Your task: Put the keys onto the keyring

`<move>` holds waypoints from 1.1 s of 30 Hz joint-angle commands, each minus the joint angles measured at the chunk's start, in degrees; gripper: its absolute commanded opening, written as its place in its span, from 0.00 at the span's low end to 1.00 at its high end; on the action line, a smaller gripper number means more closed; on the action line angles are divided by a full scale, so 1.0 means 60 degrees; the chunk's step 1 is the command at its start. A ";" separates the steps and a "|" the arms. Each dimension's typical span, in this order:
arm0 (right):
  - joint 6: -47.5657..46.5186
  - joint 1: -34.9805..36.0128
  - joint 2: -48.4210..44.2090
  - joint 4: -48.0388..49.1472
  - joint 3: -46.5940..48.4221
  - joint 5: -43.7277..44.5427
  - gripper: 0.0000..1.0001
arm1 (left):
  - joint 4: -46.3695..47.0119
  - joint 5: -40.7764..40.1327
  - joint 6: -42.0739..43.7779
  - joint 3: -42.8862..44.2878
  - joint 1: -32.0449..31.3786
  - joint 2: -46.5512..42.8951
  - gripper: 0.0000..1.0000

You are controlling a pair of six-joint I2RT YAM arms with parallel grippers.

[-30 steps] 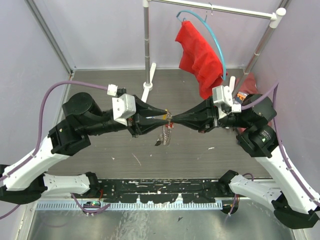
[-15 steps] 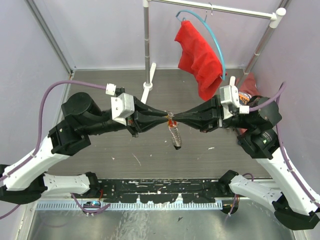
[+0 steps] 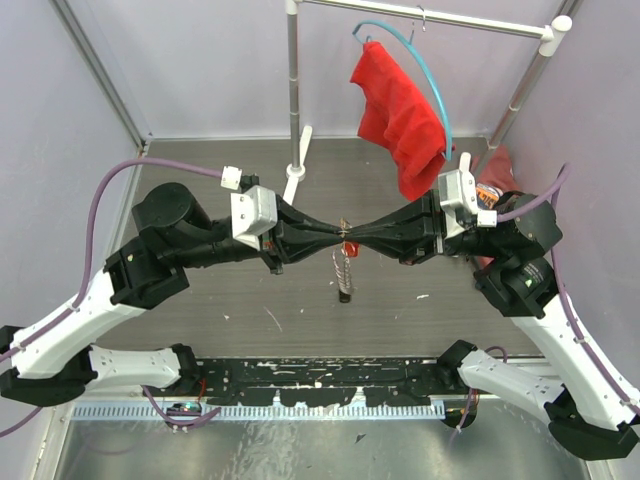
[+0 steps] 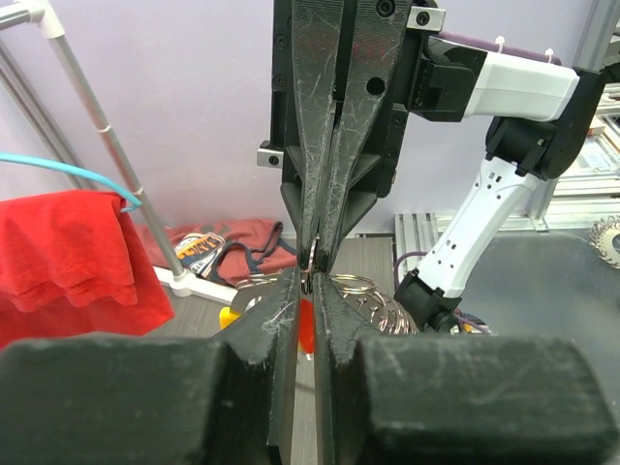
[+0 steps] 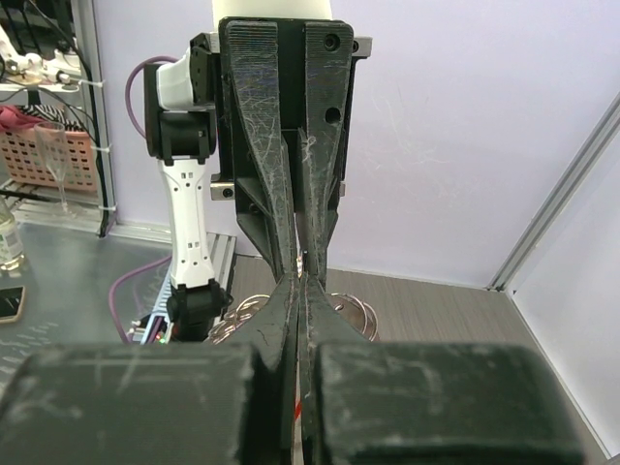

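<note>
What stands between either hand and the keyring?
Nothing visible. The left hand and right hand meet tip to tip over the table's middle, and both are already pinched shut on the keyring.

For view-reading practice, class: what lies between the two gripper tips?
The keyring, pinched by left gripper and right gripper: clearest in left wrist view. A metal bunch dangles below it.

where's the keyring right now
Top view, table centre: the keyring is held mid-air between the left gripper and right gripper tips, keys dangling beneath.

Bright, even light with soft shadows; close wrist-view foregrounds blur.
</note>
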 commanded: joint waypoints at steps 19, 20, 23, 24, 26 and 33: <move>-0.1190 0.0051 -0.0119 -0.1059 0.0639 0.0185 0.42 | -0.0812 -0.0802 0.0395 0.0577 -0.0026 0.0052 0.00; -0.1353 0.0055 -0.0146 -0.1283 0.0727 0.0296 0.44 | -0.0893 -0.0883 0.0458 0.0576 -0.0020 0.0016 0.00; -0.1698 0.0049 -0.0345 -0.1671 0.0885 0.0730 0.48 | -0.1162 -0.1205 0.0676 0.0560 -0.0032 -0.0084 0.00; -0.1757 0.0049 -0.0466 -0.1682 0.0869 0.0897 0.49 | -0.1281 -0.1266 0.0768 0.0582 -0.0022 -0.0085 0.00; -0.1862 0.0053 -0.0610 -0.1712 0.0824 0.1305 0.50 | -0.1509 -0.1359 0.0962 0.0651 -0.0027 -0.0090 0.00; -0.1807 0.0060 -0.0868 -0.1974 0.0577 0.4350 0.50 | -0.2007 -0.1346 0.2123 0.0735 -0.0019 -0.0249 0.00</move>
